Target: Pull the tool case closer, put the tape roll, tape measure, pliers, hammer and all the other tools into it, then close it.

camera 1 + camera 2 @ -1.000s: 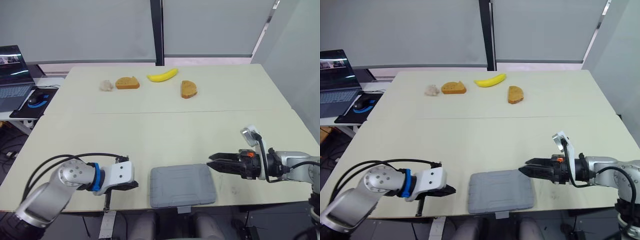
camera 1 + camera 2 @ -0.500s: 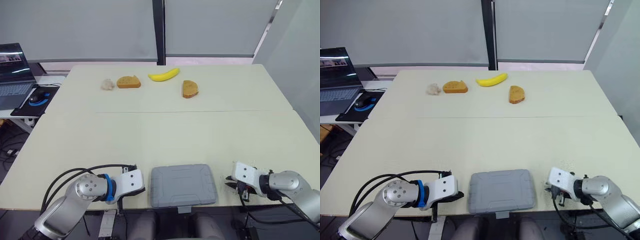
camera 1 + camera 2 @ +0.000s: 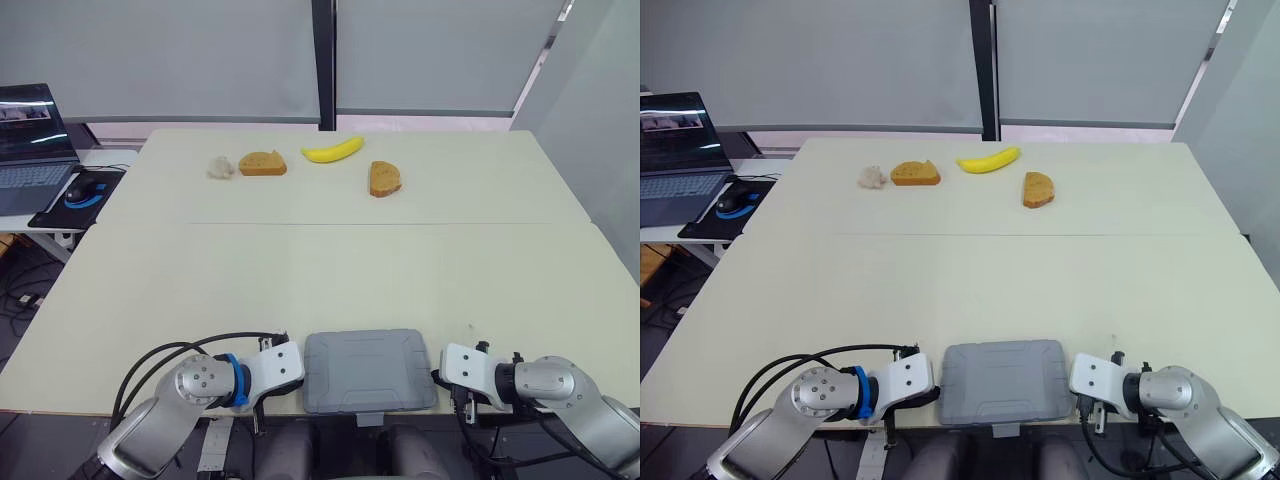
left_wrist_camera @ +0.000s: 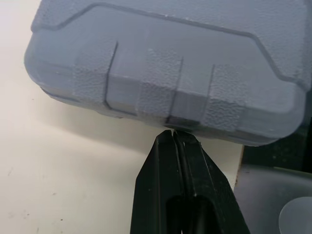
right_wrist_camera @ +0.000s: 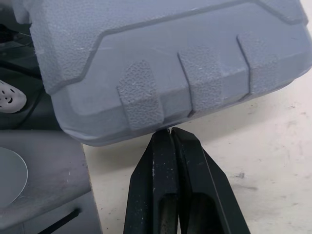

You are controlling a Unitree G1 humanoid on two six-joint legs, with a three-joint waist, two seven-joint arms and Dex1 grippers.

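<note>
My left claw [image 4: 173,134] was shut, tips pressed together, holding nothing, nosed up to the left end of the tool case [image 3: 368,368]. My right claw [image 5: 169,131] was the same: shut, empty, at the right end seam. I couldn't tell whether either was touching.

The case sat bottom centre of the left eye view, lid down, at the near edge of the table [image 3: 330,270], with its latch tab [image 3: 368,417] hanging over the edge.

My read: the pull-closer was done and the lid was down. I couldn't tell whether the tools were inside or the latch had caught. The next move needed a check of that latch tab, pushing straight in and evenly, since the case could skid on the smooth top.

- Case: grey moulded plastic, rounded corners, raised ribs, pebbled grip patches. Stiff.
- Table: matte cream, smooth.
- Upper centre: a banana [image 3: 333,151] and two bread slices [image 3: 262,163]. Not task items.
</note>
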